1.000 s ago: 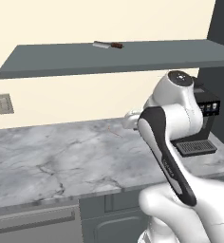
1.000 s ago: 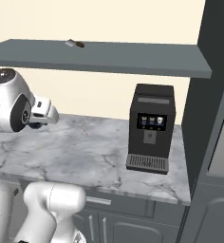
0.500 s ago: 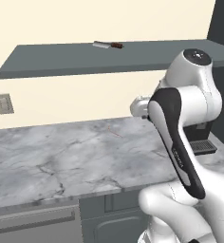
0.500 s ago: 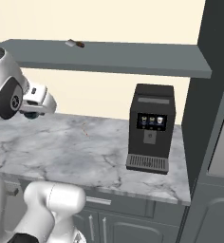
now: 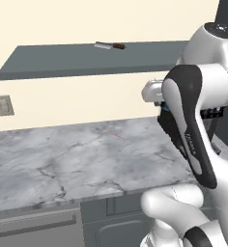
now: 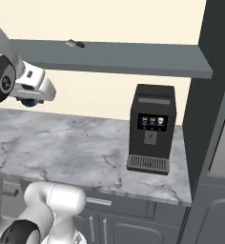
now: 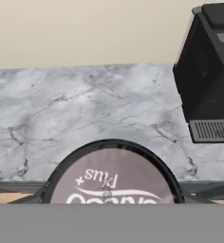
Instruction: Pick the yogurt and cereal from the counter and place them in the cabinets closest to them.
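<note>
Item: yogurt, small round cup, pinched in your claw above the tabletop. Likely light, rigid, slick-walled; grip it across its sides, gently.

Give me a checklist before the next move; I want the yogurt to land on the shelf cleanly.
1. Yogurt held: ok. Its lid sits right at the gripper, which hangs above the counter.
2. Gripper high enough for the shelf: not ok. It is below the slab.
3. Free spot on the shelf: ok. A small utensil lies on it, with bare shelf beside it.
4. Coffee machine out of the way: ok. It stands well off to the right.
5. Cup's tilt in the grip: cannot tell.
</note>
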{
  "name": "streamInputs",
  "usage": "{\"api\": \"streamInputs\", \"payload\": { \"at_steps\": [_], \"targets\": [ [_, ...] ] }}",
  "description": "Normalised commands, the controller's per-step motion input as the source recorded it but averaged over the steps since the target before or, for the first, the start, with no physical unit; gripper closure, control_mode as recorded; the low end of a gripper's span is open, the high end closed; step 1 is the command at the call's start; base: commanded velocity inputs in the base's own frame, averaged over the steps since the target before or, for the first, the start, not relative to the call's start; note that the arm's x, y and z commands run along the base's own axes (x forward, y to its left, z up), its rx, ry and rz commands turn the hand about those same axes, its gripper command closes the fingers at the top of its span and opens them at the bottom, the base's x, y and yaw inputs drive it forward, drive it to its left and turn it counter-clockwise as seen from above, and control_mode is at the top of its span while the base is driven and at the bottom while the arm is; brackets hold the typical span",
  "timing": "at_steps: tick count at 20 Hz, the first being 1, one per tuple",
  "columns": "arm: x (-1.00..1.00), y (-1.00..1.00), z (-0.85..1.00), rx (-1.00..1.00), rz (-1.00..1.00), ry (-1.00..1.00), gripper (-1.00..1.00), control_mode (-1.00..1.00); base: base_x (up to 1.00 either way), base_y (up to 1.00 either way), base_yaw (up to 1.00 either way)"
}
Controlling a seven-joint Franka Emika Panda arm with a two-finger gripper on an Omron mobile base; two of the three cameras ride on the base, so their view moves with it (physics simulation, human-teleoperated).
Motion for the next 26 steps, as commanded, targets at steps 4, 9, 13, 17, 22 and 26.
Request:
{"api": "streamInputs", "payload": {
  "at_steps": [4, 9, 13, 17, 22, 26],
  "targets": [
    [-0.01, -0.14, 0.42, 0.0, -0.02, 0.0, 1.0, -1.0, 0.0, 0.0, 0.0],
    [0.04, -0.13, 0.32, 0.0, 0.0, 0.0, 1.0, -1.0, 0.0, 0.0, 0.0],
    [0.13, -0.15, 0.25, 0.0, 0.0, 0.0, 1.0, -1.0, 0.0, 0.0, 0.0],
    [0.15, -0.12, 0.25, 0.0, 0.0, 0.0, 1.0, -1.0, 0.0, 0.0, 0.0],
    [0.17, -0.1, 0.22, 0.0, 0.0, 0.0, 1.0, -1.0, 0.0, 0.0, 0.0],
    [0.31, -0.04, 0.1, 0.0, 0.0, 0.0, 1.0, -1.0, 0.0, 0.0, 0.0]
  ]
}}
